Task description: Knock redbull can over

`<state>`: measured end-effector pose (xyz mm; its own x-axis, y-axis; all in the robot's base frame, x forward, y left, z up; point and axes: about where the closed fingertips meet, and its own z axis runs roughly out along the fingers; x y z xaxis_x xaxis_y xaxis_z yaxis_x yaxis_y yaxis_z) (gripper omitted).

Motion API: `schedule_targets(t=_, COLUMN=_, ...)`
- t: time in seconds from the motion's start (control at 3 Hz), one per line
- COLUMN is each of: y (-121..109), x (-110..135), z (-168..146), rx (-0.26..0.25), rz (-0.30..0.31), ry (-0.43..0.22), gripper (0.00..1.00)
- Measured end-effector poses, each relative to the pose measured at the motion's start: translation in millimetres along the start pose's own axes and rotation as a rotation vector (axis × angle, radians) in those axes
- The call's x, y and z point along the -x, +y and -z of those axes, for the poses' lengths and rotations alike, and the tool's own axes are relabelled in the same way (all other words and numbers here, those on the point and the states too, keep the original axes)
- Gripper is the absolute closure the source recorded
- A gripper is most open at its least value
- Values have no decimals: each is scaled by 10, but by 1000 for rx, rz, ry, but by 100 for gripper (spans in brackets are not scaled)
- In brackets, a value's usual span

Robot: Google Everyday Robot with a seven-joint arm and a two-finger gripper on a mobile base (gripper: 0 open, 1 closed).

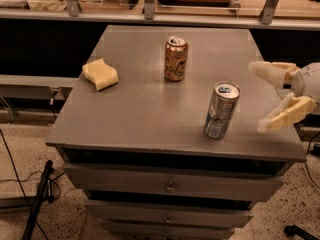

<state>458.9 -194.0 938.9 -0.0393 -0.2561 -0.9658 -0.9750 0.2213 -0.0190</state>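
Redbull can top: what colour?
Silver top on the redbull can, camera view. The gripper is open beside it, not touching.

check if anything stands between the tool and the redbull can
Nothing visible does. The tool hangs open at the table's right edge, with only bare tabletop between it and the redbull can to its left. The soda can and sponge sit farther left, off that line.

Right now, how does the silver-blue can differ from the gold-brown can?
The slim silver-and-blue can is taller and narrower than the gold-brown soda can. It stands nearer the front, by the open pincer at right; the gold-brown can stands farther back. Both are upright.
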Motion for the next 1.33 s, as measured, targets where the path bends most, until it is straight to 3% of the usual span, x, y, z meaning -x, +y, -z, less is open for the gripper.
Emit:
schedule_targets(t=0.67, y=86, x=107, z=-239, rx=-53, rz=1, ry=-88, gripper=0)
schedule_targets(t=1.33, y=130, x=84, z=-469, rx=-83, rz=15, ry=-91, gripper=0)
